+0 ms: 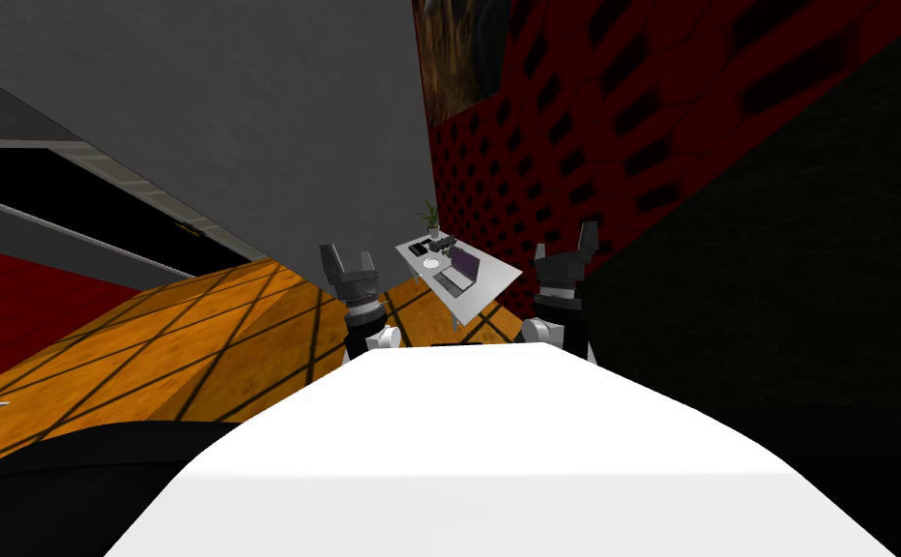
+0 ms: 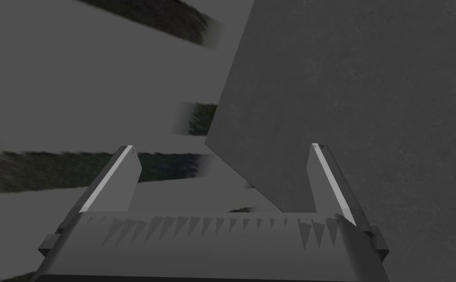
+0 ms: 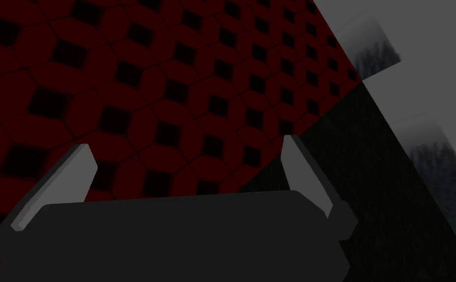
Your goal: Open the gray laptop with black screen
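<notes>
On far table (image 1: pixel 499 277), head view: laptop (image 1: pixel 458 276); left end effector (image 2: pixel 222 148), right end effector (image 3: pixel 185 143) released.

grey laptop (image 1: pixel 457 278), dark purplish screen (image 1: pixel 466 262); pale grey table (image 1: pixel 500 278); orange floor (image 1: pixel 197 338) with dark grid lines; red wall (image 1: pixel 574 126) patterned with black patches.

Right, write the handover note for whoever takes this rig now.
Left gripper: open, empty, raised in front of the chest.
Right gripper: open, empty, raised likewise.
Laptop: on the grey table far ahead, beside the red patterned wall. Its lid looks at least partly up, but it is too small to be sure.
Done: nothing on the laptop; neither gripper is near it.
Left: cross the orange floor to the table, check the lid, then lift it open.
</notes>
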